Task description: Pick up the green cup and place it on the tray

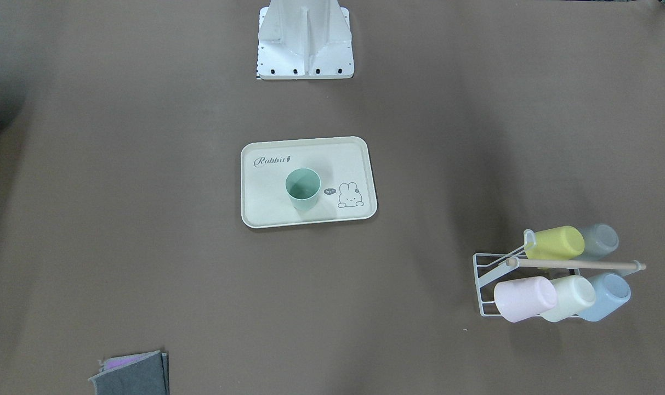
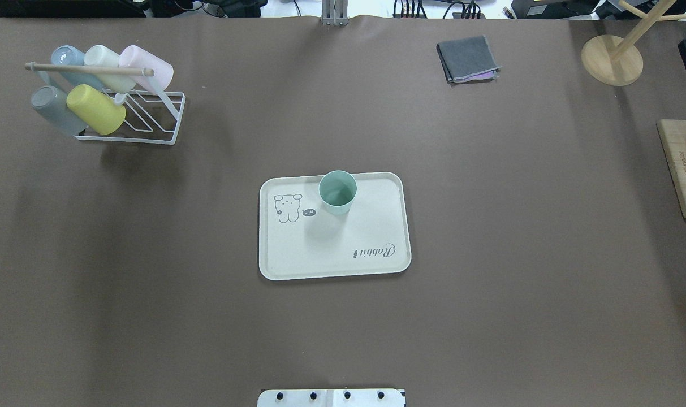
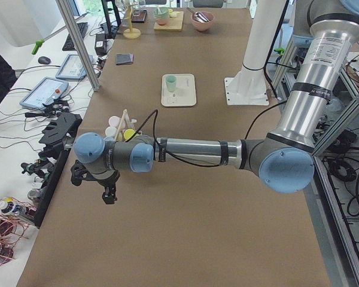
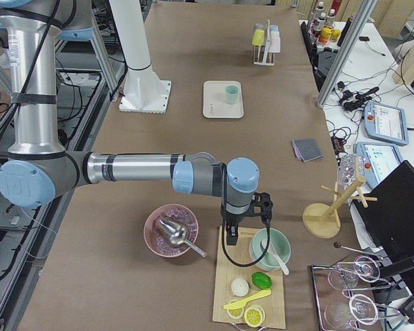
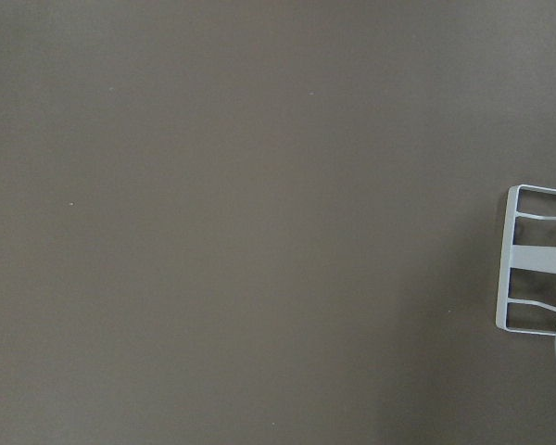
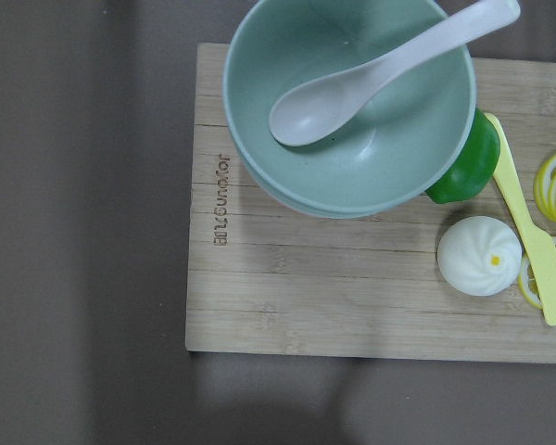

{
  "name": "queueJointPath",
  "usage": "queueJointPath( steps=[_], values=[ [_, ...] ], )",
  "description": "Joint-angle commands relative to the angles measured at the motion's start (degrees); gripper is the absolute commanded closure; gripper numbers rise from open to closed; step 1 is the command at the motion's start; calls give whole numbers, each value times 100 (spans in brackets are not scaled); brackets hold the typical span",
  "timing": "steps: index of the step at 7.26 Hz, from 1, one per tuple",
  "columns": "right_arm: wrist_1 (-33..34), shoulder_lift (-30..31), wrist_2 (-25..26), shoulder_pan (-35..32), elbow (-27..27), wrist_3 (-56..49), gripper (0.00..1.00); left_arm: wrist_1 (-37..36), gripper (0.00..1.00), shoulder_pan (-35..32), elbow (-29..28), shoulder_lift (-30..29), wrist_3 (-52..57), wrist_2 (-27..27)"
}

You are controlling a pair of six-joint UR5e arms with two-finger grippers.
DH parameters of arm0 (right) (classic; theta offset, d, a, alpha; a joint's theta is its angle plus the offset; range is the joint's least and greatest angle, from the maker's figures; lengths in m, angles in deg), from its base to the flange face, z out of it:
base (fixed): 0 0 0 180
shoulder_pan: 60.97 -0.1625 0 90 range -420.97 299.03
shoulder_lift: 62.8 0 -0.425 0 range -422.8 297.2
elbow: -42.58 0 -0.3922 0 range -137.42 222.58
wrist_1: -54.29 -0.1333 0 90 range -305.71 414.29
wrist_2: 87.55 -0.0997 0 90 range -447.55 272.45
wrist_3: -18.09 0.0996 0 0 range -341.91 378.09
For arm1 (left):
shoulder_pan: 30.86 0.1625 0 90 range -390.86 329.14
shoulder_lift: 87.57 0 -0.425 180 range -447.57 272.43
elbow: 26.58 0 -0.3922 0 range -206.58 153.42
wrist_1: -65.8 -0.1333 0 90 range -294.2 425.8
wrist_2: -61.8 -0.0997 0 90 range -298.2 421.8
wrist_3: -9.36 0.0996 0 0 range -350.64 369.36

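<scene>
Both arms reach outward with forearms level, left gripper (image 3: 107,192) and right gripper (image 4: 230,236) pointing straight down; both are wide open.

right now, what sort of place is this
Most likely a robotics lab set up for tabletop trials, not a home kitchen: two industrial arms, the left arm and right arm, a teach pendant on a side bench, and staged props like the cup rack.

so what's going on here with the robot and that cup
Nothing is being handled. The green cup stands upright on the tray at mid-table, no gripper near it. The left gripper hangs over bare table by the cup rack; the right gripper hangs over the cutting board at the other end. Both are open.
</scene>
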Motion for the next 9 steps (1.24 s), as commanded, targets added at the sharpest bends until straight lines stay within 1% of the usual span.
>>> queueJointPath(
  steps=[1, 2, 3, 8, 9],
  values=[
    [0, 0, -3, 0, 0, 0, 0, 51, 2, -34, 237, 362, 30, -133],
    [0, 0, -3, 0, 0, 0, 0, -28, 2, -43, 316, 623, 30, -91],
    [0, -9, -20, 0, 0, 0, 0, 50, 2, -26, 500, 983, 74, -65],
    [-18, 0, -47, 0, 0, 0, 0, 24, 2, -34, 782, 1188, 83, -135],
    [-26, 0, -91, 0, 0, 0, 0, 33, 2, -26, 957, 1415, 92, -135]
  ],
)
